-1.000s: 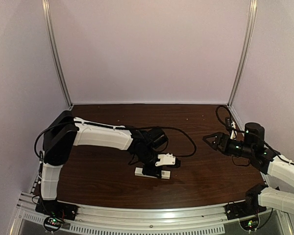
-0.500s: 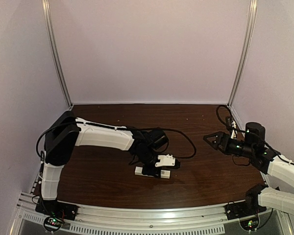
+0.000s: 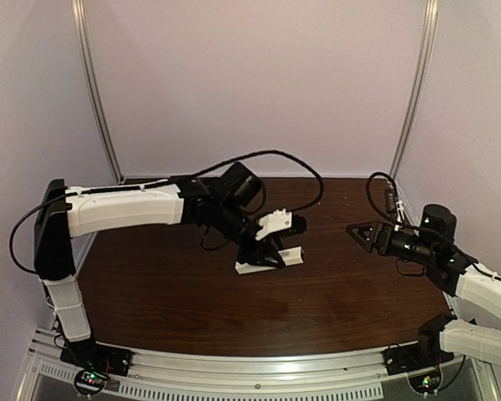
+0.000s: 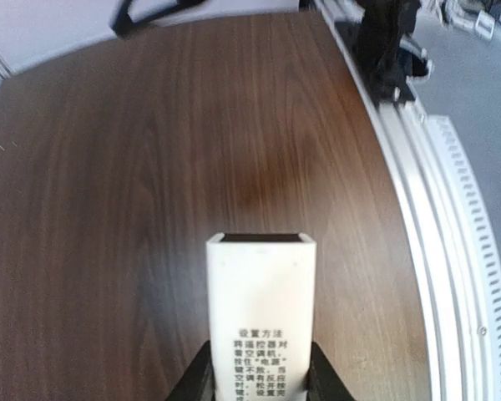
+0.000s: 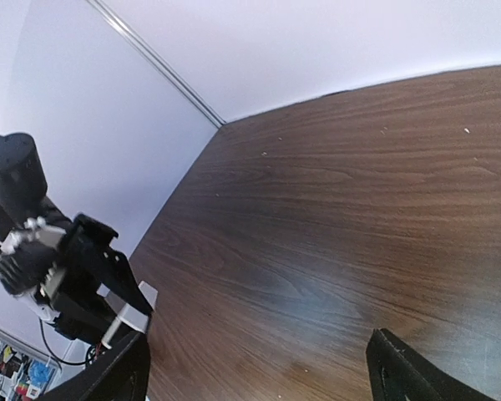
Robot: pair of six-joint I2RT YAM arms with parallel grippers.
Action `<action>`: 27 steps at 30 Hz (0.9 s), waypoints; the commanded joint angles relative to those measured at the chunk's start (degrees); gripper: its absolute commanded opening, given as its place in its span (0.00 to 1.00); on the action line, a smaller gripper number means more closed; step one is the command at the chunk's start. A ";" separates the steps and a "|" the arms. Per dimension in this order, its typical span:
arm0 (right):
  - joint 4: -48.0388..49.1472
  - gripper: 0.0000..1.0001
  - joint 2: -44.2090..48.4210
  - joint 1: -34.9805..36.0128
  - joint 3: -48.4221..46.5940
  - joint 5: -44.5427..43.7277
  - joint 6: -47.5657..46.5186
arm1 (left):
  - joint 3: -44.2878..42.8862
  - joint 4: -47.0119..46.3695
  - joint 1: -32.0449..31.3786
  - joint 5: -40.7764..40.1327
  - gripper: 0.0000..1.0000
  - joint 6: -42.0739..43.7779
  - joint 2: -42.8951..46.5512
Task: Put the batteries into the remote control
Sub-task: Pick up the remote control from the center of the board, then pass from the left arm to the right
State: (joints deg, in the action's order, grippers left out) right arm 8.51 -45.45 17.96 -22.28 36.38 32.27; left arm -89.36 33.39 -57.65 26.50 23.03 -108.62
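Note:
The remote control (image 3: 271, 261) is a slim white bar, held tilted near the middle of the table with my left gripper (image 3: 263, 249) shut on it. In the left wrist view the remote control (image 4: 261, 301) sticks out from between the two black fingers (image 4: 197, 381). It shows printed dark characters, and its far end is open and dark. My right gripper (image 3: 359, 236) hangs open at the right and points toward the remote control; nothing is between its fingers (image 5: 108, 376). A bit of the white remote control (image 5: 132, 316) shows at the left of the right wrist view. The batteries are out of view.
A black cable (image 3: 305, 171) arcs above the left arm's wrist. An aluminium rail (image 3: 250, 368) runs along the near edge, also seen as the rail (image 4: 417, 251) in the left wrist view. The right arm's base (image 4: 384, 42) stands by it. Pale walls close in three sides.
My left arm has stretched out and carried the remote control almost straight up, tilting it. The right gripper has barely shifted.

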 commanded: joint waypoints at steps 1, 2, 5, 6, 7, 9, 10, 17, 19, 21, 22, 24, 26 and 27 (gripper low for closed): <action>9.50 0.91 3.08 0.20 -3.74 6.32 -0.14 | 3.35 -12.12 2.53 12.47 0.15 -6.99 9.18; 10.57 0.91 3.68 0.42 -4.42 7.28 -0.01 | 4.28 -14.29 2.74 14.33 0.15 -8.19 10.70; 11.97 0.90 4.63 1.45 -6.77 9.52 0.06 | 7.19 -20.99 2.98 18.72 0.15 -12.43 14.58; 12.46 0.89 4.59 1.98 -7.55 10.37 0.20 | 7.90 -23.88 2.98 20.00 0.15 -13.94 15.59; 13.72 0.87 4.78 2.95 -7.96 11.06 0.62 | 8.75 -26.39 3.01 21.43 0.15 -15.88 16.92; 17.11 0.83 5.28 4.70 -8.44 11.31 1.32 | 10.15 -30.85 3.00 23.06 0.14 -18.84 18.60; 17.67 0.82 5.10 5.83 -8.95 11.27 1.17 | 10.70 -32.54 2.98 23.50 0.14 -20.14 19.22; 13.82 0.78 -0.41 18.59 -16.18 6.70 -7.27 | 12.56 -40.11 3.04 24.62 0.13 -26.24 20.73; 12.09 0.77 -2.71 21.86 -18.56 5.09 -9.96 | 12.99 -41.08 3.03 24.15 0.12 -27.50 20.64; 11.35 0.76 -4.62 24.60 -20.32 3.27 -12.03 | 13.90 -42.74 3.08 23.60 0.12 -28.93 20.54; 11.08 0.75 -5.41 25.74 -21.01 2.47 -12.90 | 14.20 -43.56 3.00 23.52 0.12 -29.55 20.52; 10.70 0.73 -6.55 27.24 -22.20 0.91 -14.42 | 14.83 -44.98 3.04 23.22 0.11 -30.54 20.43; 9.76 0.72 -7.71 28.45 -23.44 0.07 -15.52 | 15.44 -46.17 3.06 23.16 0.11 -31.27 20.50; 9.69 0.71 -8.25 29.15 -23.76 -0.33 -15.90 | 15.71 -46.74 3.05 23.22 0.11 -31.68 20.47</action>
State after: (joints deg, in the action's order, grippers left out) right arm 20.18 -52.12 44.95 -43.64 39.83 20.69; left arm -74.94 -6.68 -54.59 49.08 -5.50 -89.56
